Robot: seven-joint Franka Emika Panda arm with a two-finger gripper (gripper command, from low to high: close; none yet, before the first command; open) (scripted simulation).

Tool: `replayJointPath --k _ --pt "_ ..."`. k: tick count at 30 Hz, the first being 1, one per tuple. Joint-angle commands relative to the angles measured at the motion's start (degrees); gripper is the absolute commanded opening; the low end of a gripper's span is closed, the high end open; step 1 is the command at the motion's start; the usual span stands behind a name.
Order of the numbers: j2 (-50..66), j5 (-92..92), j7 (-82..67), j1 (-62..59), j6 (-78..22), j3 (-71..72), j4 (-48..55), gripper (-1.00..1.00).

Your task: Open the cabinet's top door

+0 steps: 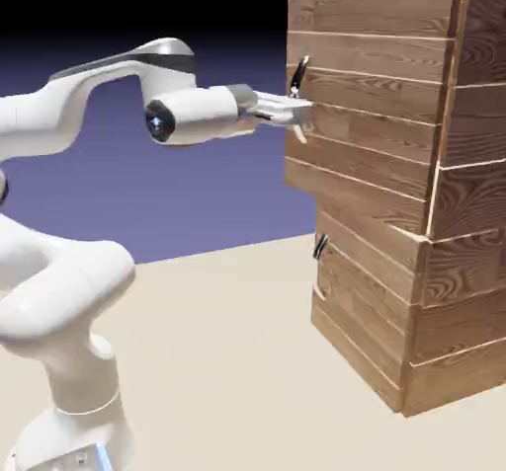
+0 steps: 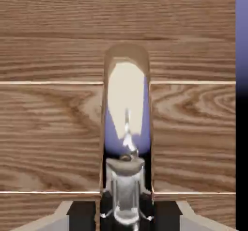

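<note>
While the cabinet [image 1: 395, 193] is standing tall on the pale table [image 1: 217, 360] at the exterior view's right, its brown planks are filling most of the hand view. The white arm [image 1: 59, 262] is rising from the lower left and reaching level toward the upper front panel. The top door [image 1: 366, 104] is standing partly open from the cabinet front. The gripper [image 1: 295, 111] is sitting at the door's slim shiny bar handle [image 2: 127, 128], and its fingers are pinching tight on that handle, which is showing large between them in the hand view.
</note>
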Motion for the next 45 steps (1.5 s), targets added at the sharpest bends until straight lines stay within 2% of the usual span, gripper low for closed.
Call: replayJointPath --k 1,11,21,32,45 --pt "-0.22 -1.38 -0.54 1.03 -2.13 -2.08 -1.3 -1.0" --pt "0.07 -17.85 -5.0 5.82 -21.75 -22.85 -8.63 -1.0" --pt "9.09 -36.94 -10.91 6.33 -41.94 -43.62 -6.3 -1.0" --pt "30.78 -55.84 -19.86 12.43 -66.61 -64.24 9.26 -1.0" --pt "57.71 -64.3 -31.0 22.1 -94.29 -80.03 34.13 -1.0"
